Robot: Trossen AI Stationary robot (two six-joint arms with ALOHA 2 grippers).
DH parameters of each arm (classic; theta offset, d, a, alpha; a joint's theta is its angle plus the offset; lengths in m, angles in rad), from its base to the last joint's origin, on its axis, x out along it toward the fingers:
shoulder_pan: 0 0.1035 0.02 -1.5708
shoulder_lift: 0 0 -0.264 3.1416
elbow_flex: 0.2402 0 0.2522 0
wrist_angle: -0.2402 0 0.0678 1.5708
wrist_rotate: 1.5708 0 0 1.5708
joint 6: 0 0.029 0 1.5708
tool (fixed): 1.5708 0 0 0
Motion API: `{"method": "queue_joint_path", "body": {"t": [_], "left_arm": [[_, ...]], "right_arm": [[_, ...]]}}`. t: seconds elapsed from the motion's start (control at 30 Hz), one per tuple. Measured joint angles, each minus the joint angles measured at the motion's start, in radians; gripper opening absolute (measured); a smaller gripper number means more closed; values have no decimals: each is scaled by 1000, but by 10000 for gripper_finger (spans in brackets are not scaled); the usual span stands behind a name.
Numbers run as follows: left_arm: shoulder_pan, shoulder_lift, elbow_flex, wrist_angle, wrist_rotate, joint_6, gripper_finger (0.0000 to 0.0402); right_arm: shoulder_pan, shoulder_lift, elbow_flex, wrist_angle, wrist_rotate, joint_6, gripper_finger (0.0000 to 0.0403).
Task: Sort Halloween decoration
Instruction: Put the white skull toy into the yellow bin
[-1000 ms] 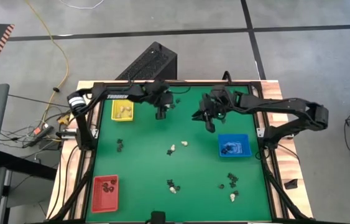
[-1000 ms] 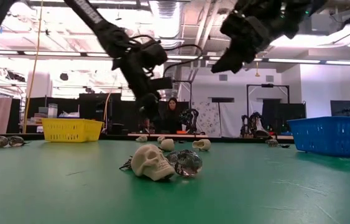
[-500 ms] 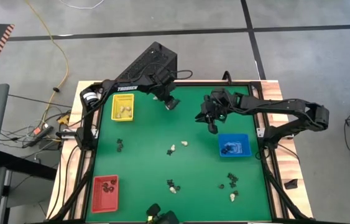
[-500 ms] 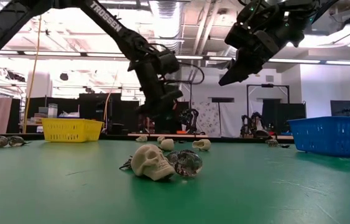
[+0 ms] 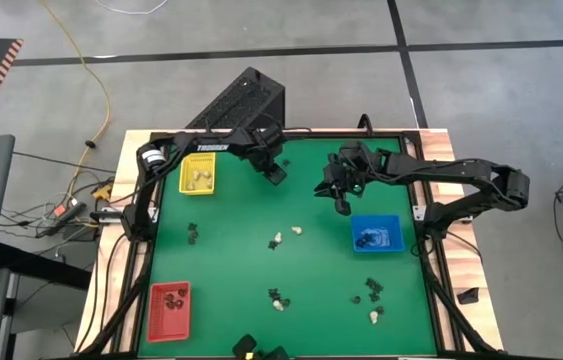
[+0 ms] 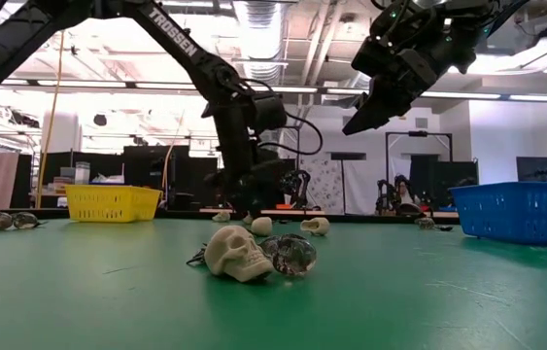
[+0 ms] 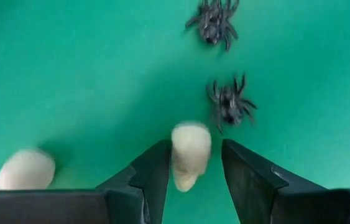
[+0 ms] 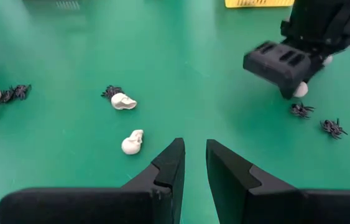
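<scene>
- The left gripper (image 5: 275,172) is seen over the far part of the green table (image 5: 231,250), just beside the yellow tray (image 5: 197,176), and in the low view (image 6: 244,199) it is hung close above the mat.
- In the left wrist view a cream skull (image 7: 190,154) is framed between the two dark fingers (image 7: 153,174), which are parted about as wide as the skull; whether it is truly pinched cannot be told.
- From the right wrist view a whitish piece (image 8: 299,90) is glimpsed at the tip of that left gripper (image 8: 286,68).
- Two black spiders (image 7: 229,104) are seen on the mat just past the skull, and another cream piece (image 7: 25,169) lies off to one side.
- The right gripper (image 5: 341,205) is held high over the far-right part of the table, near the blue tray (image 5: 375,234); its fingers (image 8: 168,165) are kept a narrow gap apart and nothing is gripped.
- Below it, two cream skulls (image 8: 132,142) are spotted on the mat, one with a black spider touching it.
- More Halloween decoration (image 5: 277,299) is scattered across the near half of the table.
- Black pieces are held in the red tray (image 5: 169,308) at the near-left corner.
- A cream skull and a shiny dark trinket (image 6: 290,256) are seen touching, close to the low camera.
</scene>
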Motion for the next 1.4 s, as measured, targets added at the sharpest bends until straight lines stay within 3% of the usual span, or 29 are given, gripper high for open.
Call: {"method": "queue_joint_path", "body": {"t": [0.47,0.77,0.93,1.03,1.13,1.4], "left_arm": [[-3,11,2,-73,-12,85,133],[-1,10,1,-92,-41,130,46],[-1,-24,-3,-138,-59,170,42],[-5,-108,-8,-225,-85,171,46],[-16,-233,-50,-287,-176,158,54],[-3,-613,-390,-324,-331,-45,57]], "right_arm": [[-1,0,1,0,0,8,97],[-1,0,1,0,0,8,97],[-1,0,1,-1,0,8,97],[2,0,1,-2,0,8,97],[6,1,1,-3,-1,8,97],[8,18,1,4,-3,-5,98]]}}
